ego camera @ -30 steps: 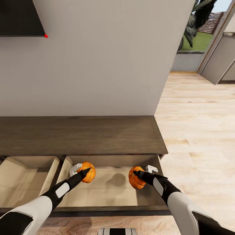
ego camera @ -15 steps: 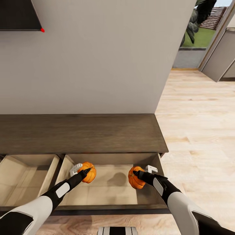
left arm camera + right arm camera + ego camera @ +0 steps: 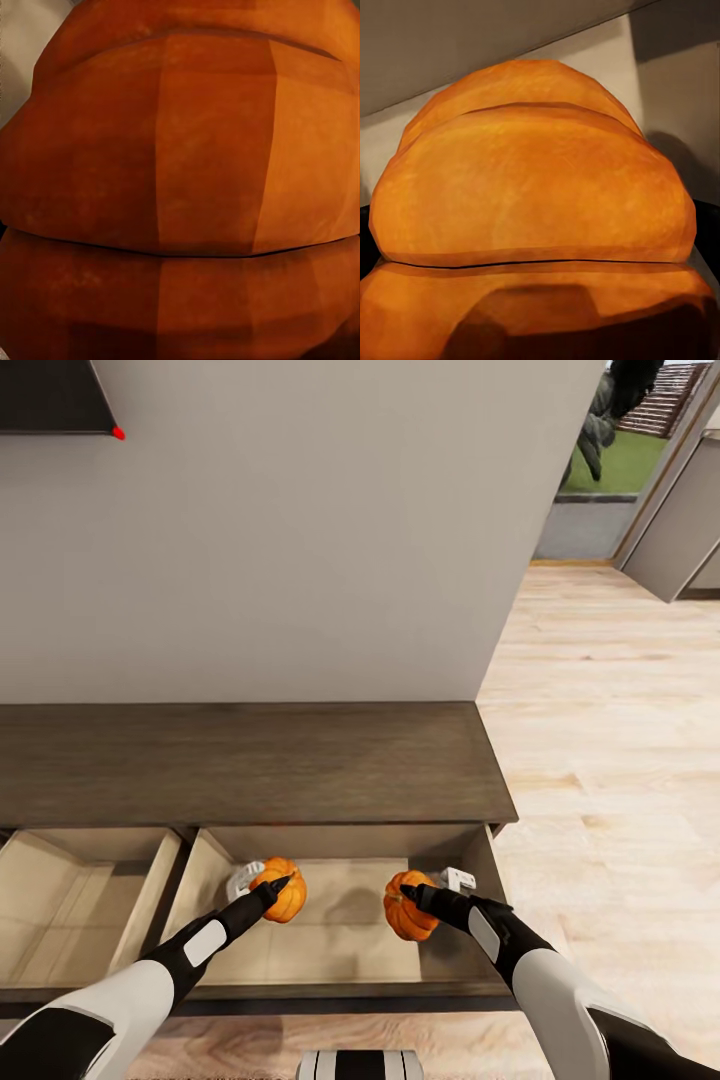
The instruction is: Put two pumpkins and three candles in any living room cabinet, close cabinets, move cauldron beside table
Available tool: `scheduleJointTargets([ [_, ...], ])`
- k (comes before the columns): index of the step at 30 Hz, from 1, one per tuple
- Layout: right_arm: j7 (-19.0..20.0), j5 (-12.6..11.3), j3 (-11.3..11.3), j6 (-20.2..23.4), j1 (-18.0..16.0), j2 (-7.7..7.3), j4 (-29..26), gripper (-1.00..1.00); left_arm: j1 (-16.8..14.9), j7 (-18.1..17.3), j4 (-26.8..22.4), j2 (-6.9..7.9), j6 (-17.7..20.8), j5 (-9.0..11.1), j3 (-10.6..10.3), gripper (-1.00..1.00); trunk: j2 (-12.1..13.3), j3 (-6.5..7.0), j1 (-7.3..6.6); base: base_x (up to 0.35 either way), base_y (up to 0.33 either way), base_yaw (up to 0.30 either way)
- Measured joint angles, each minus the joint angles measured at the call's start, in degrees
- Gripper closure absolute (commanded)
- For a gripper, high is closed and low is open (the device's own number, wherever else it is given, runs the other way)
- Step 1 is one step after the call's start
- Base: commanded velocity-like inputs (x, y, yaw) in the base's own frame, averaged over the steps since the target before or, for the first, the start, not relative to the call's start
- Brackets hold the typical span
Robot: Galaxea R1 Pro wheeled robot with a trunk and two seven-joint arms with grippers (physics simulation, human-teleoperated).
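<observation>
Grey wall [image 3: 300,530] backs the long dark cabinet [image 3: 250,760], whose two pale drawers [image 3: 330,940] stand open below me. Over the right-hand drawer, my left pincer [image 3: 268,888] grips one pumpkin [image 3: 287,898] and my right pincer [image 3: 420,896] grips the other pumpkin [image 3: 403,913], both held apart.

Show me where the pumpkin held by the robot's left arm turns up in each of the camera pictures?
Head view: the left pumpkin sits low and left of centre, at the left tool, over the open drawer.
Left wrist view: the left pumpkin looms close, orange ribs across the picture.
Right wrist view: the orange there is the right pumpkin.
Shared landmark: the drawer's pale inside.
</observation>
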Motion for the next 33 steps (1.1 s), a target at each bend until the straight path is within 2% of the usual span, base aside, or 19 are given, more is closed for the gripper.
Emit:
scheduleJointTargets([
  [13,0.05,0.21,0.03,-0.52,0.00,0.04,0.00,1.00,0.00,0.22,0.09,-0.03,0.16,0.00,0.00,1.00,0.00,-1.20,0.00,0.000,0.000,0.000],
  [18,0.07,0.21,0.09,-3.41,0.07,0.08,-0.05,1.00,0.00,0.23,0.09,-0.08,0.23,0.00,0.08,1.00,0.00,-1.66,0.00,0.000,0.000,0.000],
  [21,0.04,0.17,0.90,-3.96,0.09,0.13,-0.07,1.00,0.00,0.23,0.09,-0.09,0.24,0.00,0.09,1.00,0.00,-1.94,0.00,0.000,0.000,0.000],
  [26,0.09,0.08,2.03,-4.53,0.08,1.38,-0.25,1.00,0.00,0.14,0.09,-0.09,0.24,0.00,0.09,1.00,0.00,-2.40,0.00,0.000,0.000,0.000],
  [33,0.07,0.16,2.07,-6.01,0.07,1.58,-0.09,1.00,0.00,0.14,0.03,-0.09,0.24,0.00,0.10,1.00,0.00,-3.05,0.00,0.000,0.000,0.000],
])
